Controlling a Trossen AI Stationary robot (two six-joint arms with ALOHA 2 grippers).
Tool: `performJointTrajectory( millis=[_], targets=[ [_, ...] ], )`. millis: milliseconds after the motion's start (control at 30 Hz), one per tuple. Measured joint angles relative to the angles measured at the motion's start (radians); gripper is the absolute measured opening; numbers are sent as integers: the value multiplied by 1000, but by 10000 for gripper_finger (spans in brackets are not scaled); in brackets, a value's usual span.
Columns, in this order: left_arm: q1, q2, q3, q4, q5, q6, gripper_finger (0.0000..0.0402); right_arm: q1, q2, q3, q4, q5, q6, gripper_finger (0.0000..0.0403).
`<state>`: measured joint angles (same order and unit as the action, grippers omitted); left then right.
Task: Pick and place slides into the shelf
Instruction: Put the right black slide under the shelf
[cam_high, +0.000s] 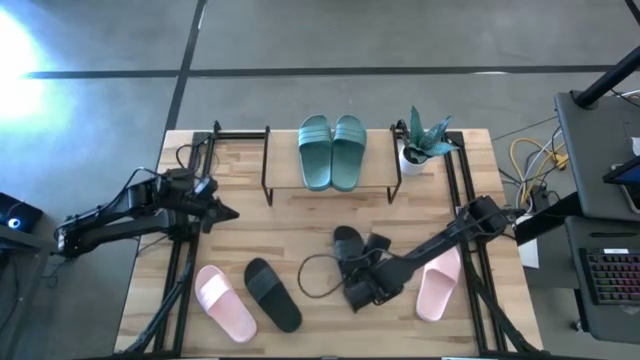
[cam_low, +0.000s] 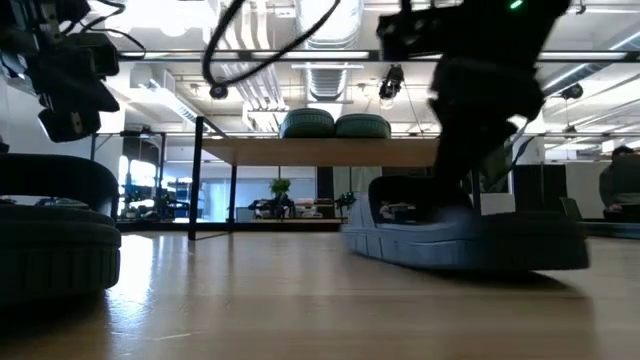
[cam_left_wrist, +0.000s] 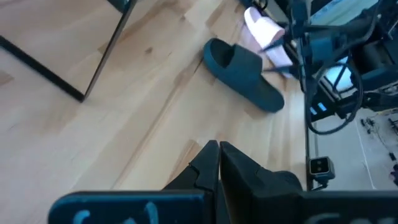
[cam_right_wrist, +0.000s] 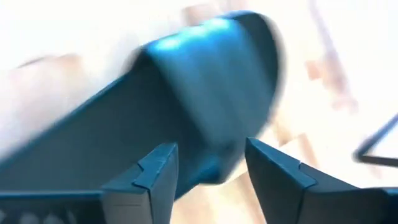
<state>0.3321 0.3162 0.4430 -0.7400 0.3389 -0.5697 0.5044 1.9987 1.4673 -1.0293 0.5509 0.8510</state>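
Observation:
A teal-green pair (cam_high: 332, 150) (cam_low: 335, 125) rests sole-down on the shelf's wooden top board (cam_high: 285, 165) (cam_low: 300, 152). One black slide (cam_high: 349, 242) (cam_low: 460, 238) lies on the table right of centre. My right gripper (cam_high: 366, 286) (cam_right_wrist: 206, 163) is open above it, with the slide's strap (cam_right_wrist: 205, 87) showing between and beyond the fingers. The other black slide (cam_high: 272, 294) and a pink slide (cam_high: 224, 301) lie near the near-left corner. The second pink slide (cam_high: 438, 283) lies under my right arm. My left gripper (cam_high: 222, 211) (cam_left_wrist: 218, 163) is shut and hovers at the left. My right gripper comes at the black slide slanting down from the table's right side, with an open finger (cam_right_wrist: 155, 171) on either side of the slide's edge. Whether the fingers touch it, I cannot tell. The slide lies sole-down on the table.
A potted plant (cam_high: 422, 143) stands at the shelf's right end. A loose black cable loop (cam_high: 318, 277) lies beside the right gripper. Black frame rails (cam_high: 180, 270) run along both table sides. Bare wood lies between the shelf and the slides.

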Motion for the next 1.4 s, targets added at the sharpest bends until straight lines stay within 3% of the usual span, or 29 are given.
performJointTrajectory(
  millis=[300, 567, 733, 833, 967, 1200, 1400],
  targets=[
    [0, 38, -21, 20, 4, 0, 0, -105, 0, -52, -23, 38, -4, 113],
    [0, 26, -22, 26, 7, -1, 0, -144, 0, -113, -141, 49, 274, 18],
    [0, 22, -23, 25, 7, -4, 0, -136, 0, -125, -267, 55, 496, 13],
    [0, 23, -23, 28, 7, -19, 0, -111, -13, -121, -324, 34, 539, 13],
    [0, 20, -23, 33, 6, -27, 0, -88, -96, -121, -254, -82, 461, 13],
    [0, 28, -24, 54, 4, -28, 0, -109, -260, -171, 180, -452, 218, 13],
    [0, 37, -25, 84, 4, -28, 0, -160, -184, -201, 419, -601, 152, 13]
  ],
)
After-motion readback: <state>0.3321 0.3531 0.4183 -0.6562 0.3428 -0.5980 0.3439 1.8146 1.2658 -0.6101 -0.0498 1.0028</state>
